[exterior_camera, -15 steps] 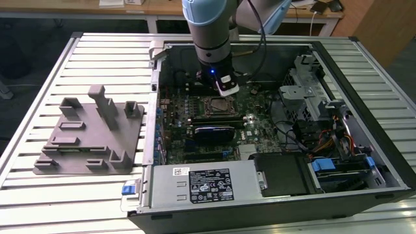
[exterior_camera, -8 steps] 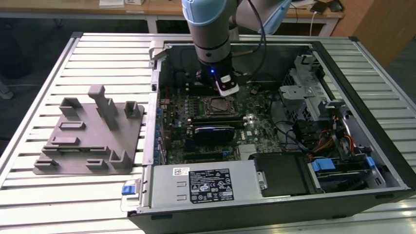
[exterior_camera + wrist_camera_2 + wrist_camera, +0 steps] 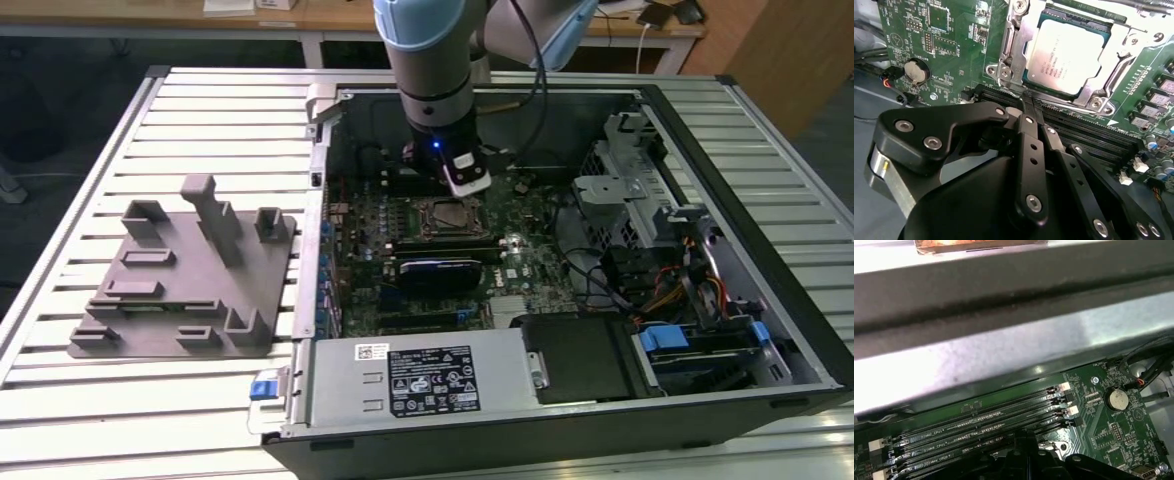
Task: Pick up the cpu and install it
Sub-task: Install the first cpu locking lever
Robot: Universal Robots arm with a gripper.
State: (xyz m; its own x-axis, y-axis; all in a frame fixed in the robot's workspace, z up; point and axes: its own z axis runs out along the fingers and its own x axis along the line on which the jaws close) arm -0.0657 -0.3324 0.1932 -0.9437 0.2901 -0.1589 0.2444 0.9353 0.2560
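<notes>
The flat square silver-topped cpu (image 3: 1066, 52) already sits in its metal-framed socket (image 3: 1013, 55) on the green motherboard (image 3: 961, 45). The black gripper (image 3: 1029, 100) hovers beside it, fingers pressed together, holding nothing.

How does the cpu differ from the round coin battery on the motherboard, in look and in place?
The cpu is square with a pale silver top; the coin battery is round. The cpu sits inside a metal socket frame, while the battery sits in a small black holder. The shut gripper is nearer the cpu. Both lie flat on the green motherboard.
</notes>
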